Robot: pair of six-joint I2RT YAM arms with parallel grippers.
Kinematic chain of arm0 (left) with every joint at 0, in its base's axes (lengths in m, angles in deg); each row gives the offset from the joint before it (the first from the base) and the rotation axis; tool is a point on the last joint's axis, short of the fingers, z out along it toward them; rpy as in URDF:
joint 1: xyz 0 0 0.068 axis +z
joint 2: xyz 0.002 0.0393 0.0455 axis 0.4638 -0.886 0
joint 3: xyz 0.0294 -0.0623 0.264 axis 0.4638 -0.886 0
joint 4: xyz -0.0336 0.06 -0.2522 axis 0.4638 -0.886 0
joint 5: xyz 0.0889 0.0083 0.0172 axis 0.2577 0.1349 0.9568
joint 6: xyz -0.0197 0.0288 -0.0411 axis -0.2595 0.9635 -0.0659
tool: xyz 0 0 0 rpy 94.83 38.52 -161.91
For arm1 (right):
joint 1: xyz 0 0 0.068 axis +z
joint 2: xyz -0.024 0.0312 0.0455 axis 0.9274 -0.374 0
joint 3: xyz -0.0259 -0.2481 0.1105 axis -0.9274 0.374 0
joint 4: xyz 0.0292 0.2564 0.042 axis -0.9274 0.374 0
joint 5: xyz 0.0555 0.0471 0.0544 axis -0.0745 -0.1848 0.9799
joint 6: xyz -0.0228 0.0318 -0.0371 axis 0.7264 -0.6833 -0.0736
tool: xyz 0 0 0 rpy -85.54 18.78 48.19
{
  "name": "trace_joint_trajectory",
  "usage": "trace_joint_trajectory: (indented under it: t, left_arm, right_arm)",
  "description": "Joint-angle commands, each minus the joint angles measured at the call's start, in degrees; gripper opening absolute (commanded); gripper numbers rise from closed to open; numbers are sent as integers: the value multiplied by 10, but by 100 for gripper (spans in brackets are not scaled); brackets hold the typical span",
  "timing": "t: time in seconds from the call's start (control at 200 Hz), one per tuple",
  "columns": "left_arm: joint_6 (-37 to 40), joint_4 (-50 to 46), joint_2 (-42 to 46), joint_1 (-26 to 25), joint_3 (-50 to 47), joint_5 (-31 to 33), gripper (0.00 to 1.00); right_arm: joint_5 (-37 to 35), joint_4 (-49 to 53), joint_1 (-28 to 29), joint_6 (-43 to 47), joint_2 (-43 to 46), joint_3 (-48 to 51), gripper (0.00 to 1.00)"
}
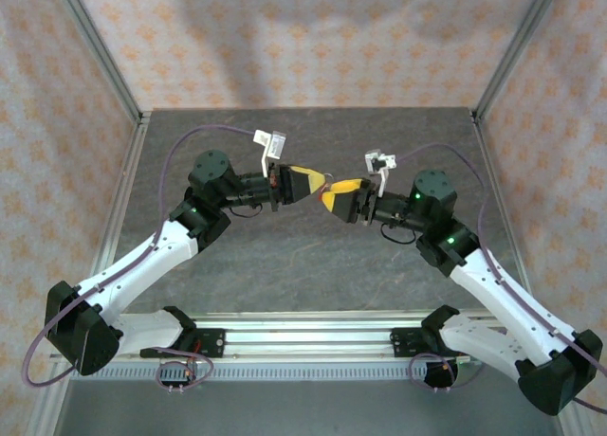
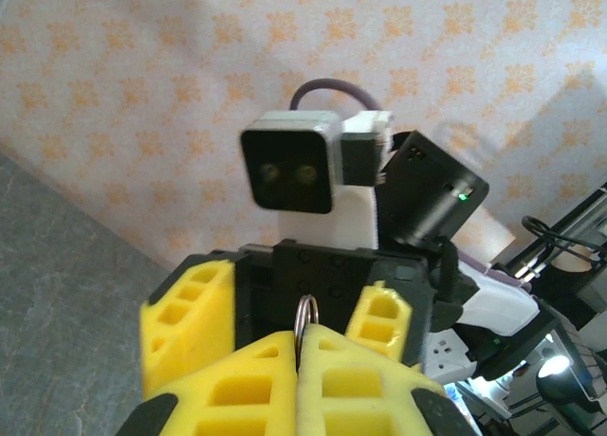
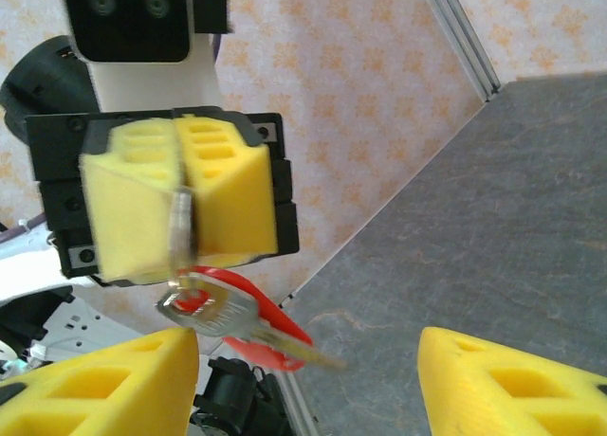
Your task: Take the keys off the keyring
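My left gripper (image 2: 302, 349) is shut on the thin metal ring (image 2: 305, 313) of the keyring, held in the air above the table's middle. In the right wrist view that ring (image 3: 179, 229) sticks out below the left gripper's yellow fingers (image 3: 223, 185). From it hang the keyring's red piece (image 3: 270, 315) and a silvery key (image 3: 211, 311), both blurred. My right gripper (image 3: 308, 379) stands open, one fingertip on each side below the key, touching nothing. From above, the left gripper (image 1: 316, 182) and the right gripper (image 1: 334, 193) meet tip to tip.
The grey stone-patterned table (image 1: 303, 256) lies well below both grippers. Patterned walls and aluminium posts (image 1: 104, 52) close in the back and sides. A metal rail (image 1: 303, 327) runs along the near edge between the arm bases.
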Motion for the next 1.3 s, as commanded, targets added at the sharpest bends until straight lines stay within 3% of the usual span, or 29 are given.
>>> trace_joint_trajectory:
  t: [0.0,0.125,0.345,0.566,0.896,1.291]
  left_arm:
    - [-17,47,8,0,-2,-20,0]
    - [-23,55,6,0,-3,-21,0]
    - [-21,55,6,0,-5,-17,0]
    - [-14,48,6,1,-4,-17,0]
    - [4,26,9,2,-3,-12,0]
    - [17,8,14,7,-3,-8,0]
  right_arm:
    - [10,-54,0,-22,4,7,64]
    - [16,-61,0,-28,1,7,64]
    - [39,-74,0,-38,-3,6,45]
    - [40,-70,0,-39,-1,9,47]
    - [46,-58,0,-36,4,8,30]
    - [40,-31,0,-28,21,12,26]
